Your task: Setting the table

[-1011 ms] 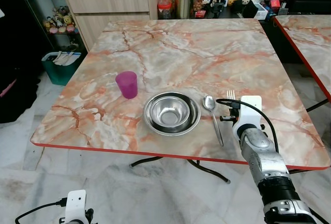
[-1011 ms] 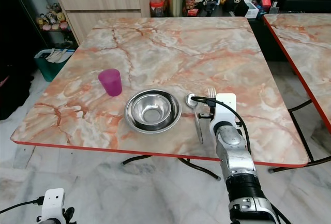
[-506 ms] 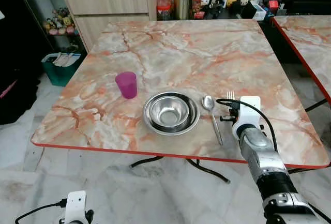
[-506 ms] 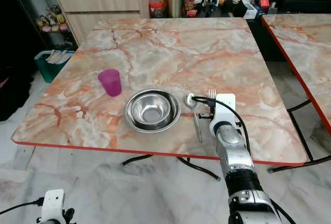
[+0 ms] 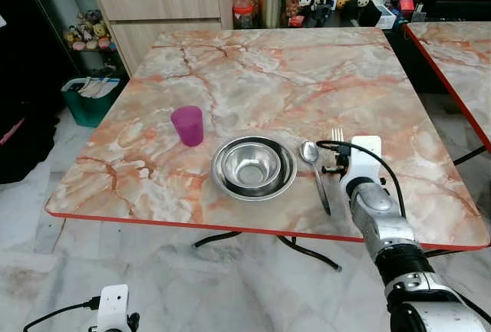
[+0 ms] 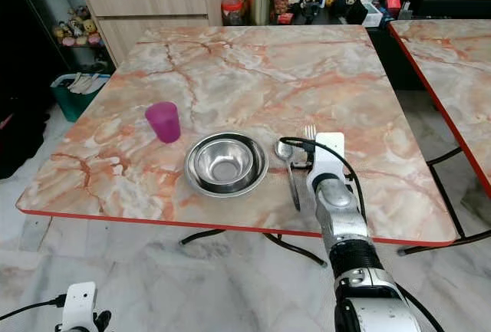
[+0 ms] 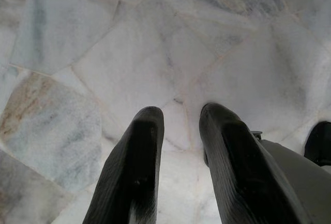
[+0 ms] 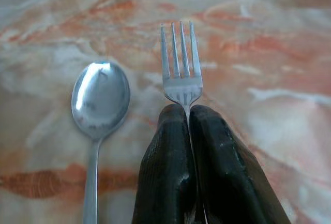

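Place setting nearly done; my right end effector (image 8: 189, 131) is clamped on the fork (image 8: 180, 63) beside the spoon (image 5: 314, 169).

On the desk (image 5: 253, 71): one pink cup (image 5: 188, 125), one steel bowl (image 5: 254, 167), one spoon, one fork just right of it, low over the desk, unreleased. My left end effector (image 7: 178, 151) hangs slightly parted, empty.

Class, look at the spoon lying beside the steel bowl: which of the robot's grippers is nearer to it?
The right. The right gripper is over the table beside the spoon, shut on the fork. The left gripper hangs low over the floor, away from the table.
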Tool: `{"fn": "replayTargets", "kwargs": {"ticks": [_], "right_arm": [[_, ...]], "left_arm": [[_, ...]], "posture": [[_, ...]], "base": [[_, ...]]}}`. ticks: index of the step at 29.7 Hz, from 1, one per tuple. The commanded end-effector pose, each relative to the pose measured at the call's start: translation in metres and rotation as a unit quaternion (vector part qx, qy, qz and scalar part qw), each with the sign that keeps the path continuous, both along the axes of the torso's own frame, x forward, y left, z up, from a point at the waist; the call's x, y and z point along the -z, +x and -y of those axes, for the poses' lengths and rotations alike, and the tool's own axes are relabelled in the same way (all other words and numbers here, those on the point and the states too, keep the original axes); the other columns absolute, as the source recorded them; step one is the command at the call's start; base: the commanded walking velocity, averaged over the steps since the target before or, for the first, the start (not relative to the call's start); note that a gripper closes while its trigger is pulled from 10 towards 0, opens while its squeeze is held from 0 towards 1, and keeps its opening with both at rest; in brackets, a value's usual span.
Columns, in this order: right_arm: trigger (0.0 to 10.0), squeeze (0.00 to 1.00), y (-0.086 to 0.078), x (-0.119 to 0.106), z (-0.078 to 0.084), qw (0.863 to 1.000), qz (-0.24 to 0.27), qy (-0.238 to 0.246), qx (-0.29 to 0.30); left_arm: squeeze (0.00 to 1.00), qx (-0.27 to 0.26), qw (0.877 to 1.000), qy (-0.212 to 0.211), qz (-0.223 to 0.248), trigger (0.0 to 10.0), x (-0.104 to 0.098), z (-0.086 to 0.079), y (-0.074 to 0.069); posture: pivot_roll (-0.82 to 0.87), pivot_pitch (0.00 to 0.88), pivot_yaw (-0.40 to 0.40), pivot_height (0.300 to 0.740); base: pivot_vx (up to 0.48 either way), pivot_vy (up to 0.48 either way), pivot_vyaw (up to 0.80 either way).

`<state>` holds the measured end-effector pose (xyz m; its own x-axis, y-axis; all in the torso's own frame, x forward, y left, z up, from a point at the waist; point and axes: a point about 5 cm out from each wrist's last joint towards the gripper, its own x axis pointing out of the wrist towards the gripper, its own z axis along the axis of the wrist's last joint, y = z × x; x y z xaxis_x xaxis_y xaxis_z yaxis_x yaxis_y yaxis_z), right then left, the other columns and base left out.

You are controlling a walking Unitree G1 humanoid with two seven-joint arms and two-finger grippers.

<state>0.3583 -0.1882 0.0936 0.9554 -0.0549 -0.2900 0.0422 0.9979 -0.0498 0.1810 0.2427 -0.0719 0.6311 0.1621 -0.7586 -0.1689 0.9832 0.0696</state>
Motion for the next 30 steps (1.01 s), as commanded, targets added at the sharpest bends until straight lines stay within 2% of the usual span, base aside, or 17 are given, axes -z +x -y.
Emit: {"fn": "replayTargets", "kwargs": {"ticks": [1,13,30], "right_arm": [[10.0,0.0,0.004,-0.004,-0.004,1.0,0.008,0.003,-0.006],[10.0,0.0,0.003,0.003,-0.001,1.0,-0.003,0.0,0.001],[10.0,0.0,0.002,0.006,-0.004,1.0,-0.008,0.001,-0.002]], "left_arm": [[0.0,-0.006,1.0,0.0,-0.017,10.0,0.004,-0.001,-0.008],[0.0,-0.006,1.0,0.0,-0.021,10.0,0.005,-0.002,-0.011],[0.0,-0.008,1.0,0.0,-0.028,10.0,0.007,-0.002,-0.014]], "posture": [[-0.03,0.11,0.047,0.74],[-0.03,0.112,0.046,0.74],[-0.02,0.115,0.045,0.74]], "base": [[0.0,0.0,0.0],[0.0,0.0,0.0],[0.0,0.0,0.0]]}}
